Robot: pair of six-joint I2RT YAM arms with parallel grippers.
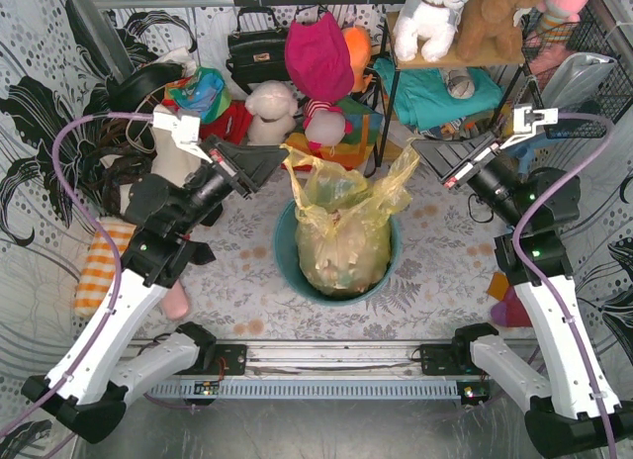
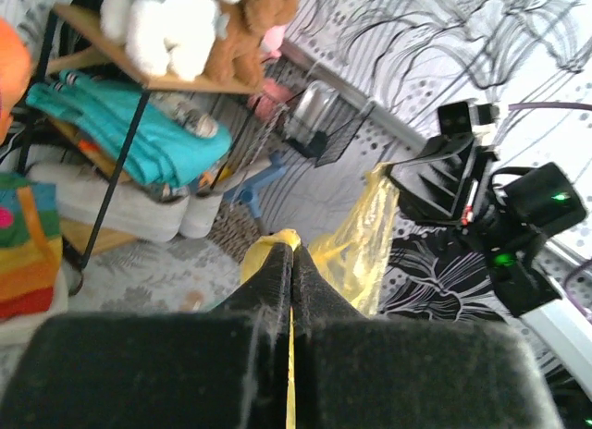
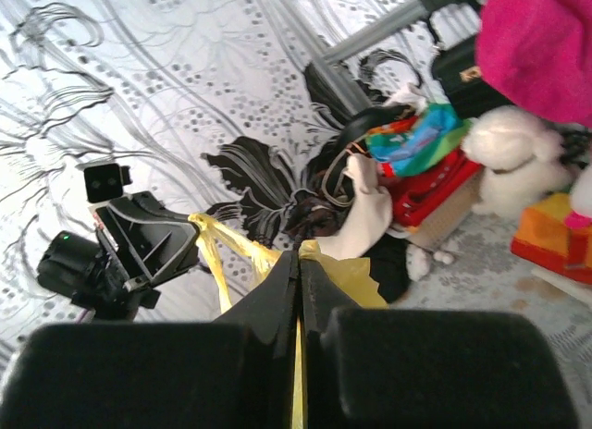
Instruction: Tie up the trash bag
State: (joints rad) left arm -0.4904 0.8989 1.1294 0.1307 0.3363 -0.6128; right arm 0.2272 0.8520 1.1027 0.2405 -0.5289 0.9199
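Black padded fingers (image 2: 264,290) fill the bottom of the left wrist view, pressed flat together with a sliver of yellow plastic caught in the seam. The left gripper (image 2: 289,249) is clamped on one top flap of the trash bag (image 1: 341,231). It's the same on the right wrist view: the right gripper (image 3: 298,258) is pinched tight on the other flap, with yellow film poking out at its tip.

From above, the bag stands in the centre of the frame, set down inside the teal bin (image 1: 285,266), with crumpled white paper showing through its belly. Its two ears are drawn up and outward, one toward the upper left and one toward the upper right, so the mouth is stretched into two separate tails. That looks to me like the point of the hold: each arm holds its own tail taut and apart, ready to be crossed over the other.

No knot shows, so I'd judge the tying has barely started. The film is thin and crinkly, and a hard tug could tear it or pull it free. Soft toys (image 1: 272,108) crowd the top of the frame, well behind.
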